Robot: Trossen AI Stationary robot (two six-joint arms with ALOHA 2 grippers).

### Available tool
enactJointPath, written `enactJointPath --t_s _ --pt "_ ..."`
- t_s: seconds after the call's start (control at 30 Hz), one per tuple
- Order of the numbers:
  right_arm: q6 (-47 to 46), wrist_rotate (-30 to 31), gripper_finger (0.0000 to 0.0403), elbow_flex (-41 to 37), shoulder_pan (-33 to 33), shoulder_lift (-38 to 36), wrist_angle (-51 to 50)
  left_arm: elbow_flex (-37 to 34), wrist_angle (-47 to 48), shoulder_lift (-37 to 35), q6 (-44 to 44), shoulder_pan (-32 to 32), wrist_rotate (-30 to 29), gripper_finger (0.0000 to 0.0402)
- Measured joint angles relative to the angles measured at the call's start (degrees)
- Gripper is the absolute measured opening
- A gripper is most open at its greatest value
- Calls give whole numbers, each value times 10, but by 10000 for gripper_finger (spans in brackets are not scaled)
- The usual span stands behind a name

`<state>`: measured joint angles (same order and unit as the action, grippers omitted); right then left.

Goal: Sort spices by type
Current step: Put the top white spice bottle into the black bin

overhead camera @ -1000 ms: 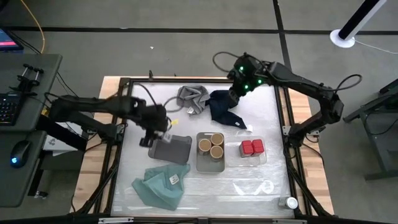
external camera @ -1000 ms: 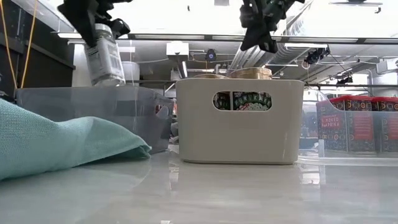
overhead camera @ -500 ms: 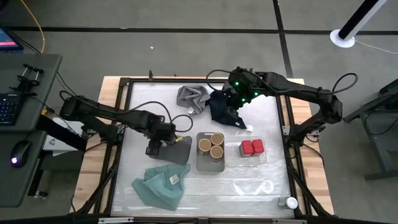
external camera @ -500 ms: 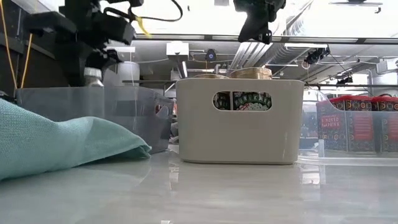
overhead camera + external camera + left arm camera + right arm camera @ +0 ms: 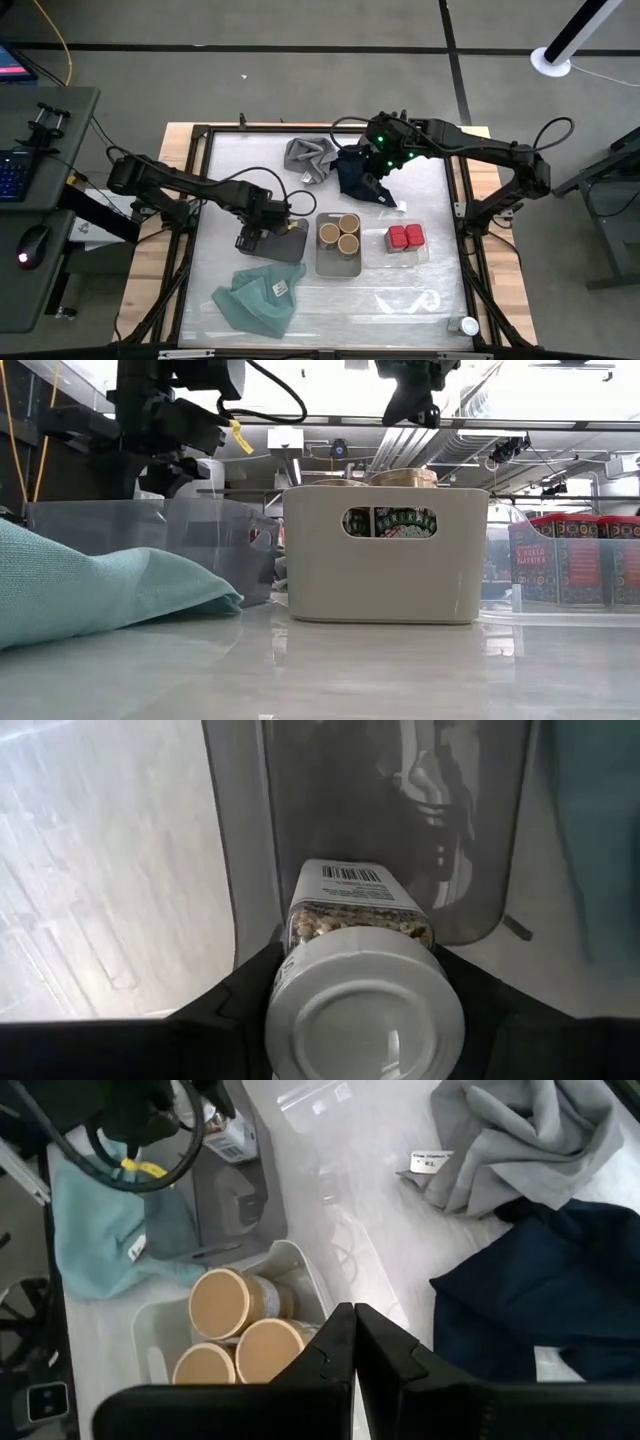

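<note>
My left gripper [image 5: 262,226] [image 5: 360,982] is shut on a white-capped spice jar [image 5: 362,910] and stands low over the left end of the grey tray [image 5: 283,245] [image 5: 150,530]. The jar points down into that tray. Three tan-topped jars [image 5: 341,233] [image 5: 245,1325] stand in the white tray [image 5: 322,262] [image 5: 385,555]. Two red jars [image 5: 405,238] sit in the clear tray on the right. A second white-capped jar [image 5: 466,325] stands at the table's near right corner. My right gripper [image 5: 372,177] [image 5: 355,1342] hangs shut and empty above the navy cloth [image 5: 362,180]. My left gripper pinches the jar at its upper end, beside the white cap [image 5: 365,1020], one dark finger [image 5: 245,995] on each side. It comes from above, pointing down. The jar hangs upright below the fingers inside the grey tray; whether its base touches the tray floor cannot be told.
A grey cloth [image 5: 308,157] and the navy cloth lie at the far side, a teal cloth [image 5: 258,295] [image 5: 90,595] at the near left. The white tray stands just right of the grey tray. Bare tabletop [image 5: 400,295] lies along the near edge.
My left gripper has sunk almost straight down with the white-capped jar until the jar is behind the grey tray's wall. My right gripper has shifted slightly toward the near edge, over the navy cloth, and stayed shut.
</note>
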<state>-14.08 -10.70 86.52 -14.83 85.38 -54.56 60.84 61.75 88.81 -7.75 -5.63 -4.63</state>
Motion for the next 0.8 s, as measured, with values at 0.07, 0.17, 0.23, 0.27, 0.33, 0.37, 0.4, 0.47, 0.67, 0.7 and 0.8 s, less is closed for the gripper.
enactJointPath --t_s 0.07,0.17,0.23,0.27,0.33,0.37,0.4,0.47,0.67,0.7,0.8 --pt "-7 2 0 0 0 0 4 -1 1 -1 0 0 -7 195" --pt "-15 3 0 0 0 0 13 -3 8 2 -4 1 -25 265" --pt "-15 3 0 0 0 0 23 -3 19 0 -10 2 -35 300" --pt "-15 3 0 0 -1 0 28 -3 26 0 -16 5 -36 310" --pt "-19 3 0 0 -2 0 34 -3 37 -3 -23 10 -36 320" --pt "-22 3 0 0 -2 0 37 -3 40 -5 -25 13 -36 322" --pt "-24 4 0 0 -2 0 38 -3 41 -11 -25 17 -36 322" --pt "-25 4 0 0 -2 0 39 -2 39 -20 -26 23 -31 321" --pt "-38 6 0 0 -2 0 43 -2 4 -45 -35 38 11 311" --pt "-39 8 0 0 -2 0 43 -2 1 -45 -39 39 15 309" --pt "-39 10 0 0 -2 0 43 -2 -1 -44 -50 41 23 299"
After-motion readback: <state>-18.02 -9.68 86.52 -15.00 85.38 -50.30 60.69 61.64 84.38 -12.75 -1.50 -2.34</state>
